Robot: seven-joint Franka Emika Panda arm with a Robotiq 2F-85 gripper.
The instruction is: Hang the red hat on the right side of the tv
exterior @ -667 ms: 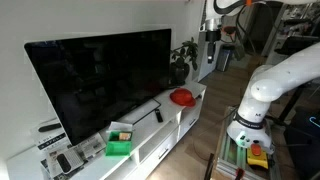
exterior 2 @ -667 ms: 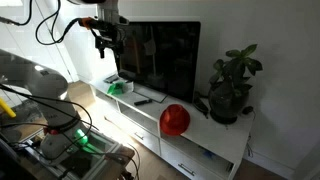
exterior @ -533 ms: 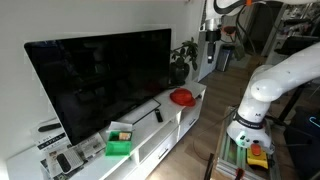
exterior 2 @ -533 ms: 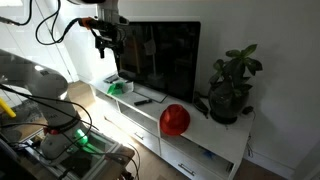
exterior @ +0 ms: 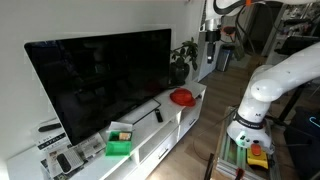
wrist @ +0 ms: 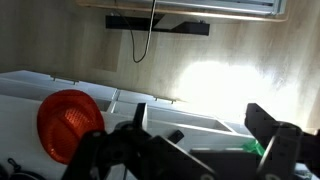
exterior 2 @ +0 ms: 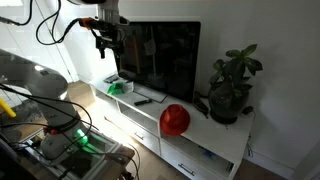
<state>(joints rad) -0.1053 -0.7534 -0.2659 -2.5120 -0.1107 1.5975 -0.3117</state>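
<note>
White low cabinet [exterior: 170, 135] runs along the wall in an exterior view and carries the tv [exterior: 100, 80]. The red hat [exterior: 182, 97] lies on the cabinet top just past the screen's end, near a potted plant [exterior: 182, 62] and well apart from the green box [exterior: 120, 145] at the other end. The robot arm [exterior: 272, 78] rises at the frame's edge. Lying there, the hat is close to the screen corner it is meant for.

From the opposite side in an exterior view, the gripper [exterior 2: 106, 38] hangs high in front of the screen's far end, well apart from the hat, which sits crown up on the cabinet before the plant. My guess is the arm is held high to clear the cabinet clutter before it goes across.

Seen from the wrist, the fingers [wrist: 275, 145] are spread wide with nothing between them, and the hat shows below and off to one side. The pick-up is not yet begun.
</note>
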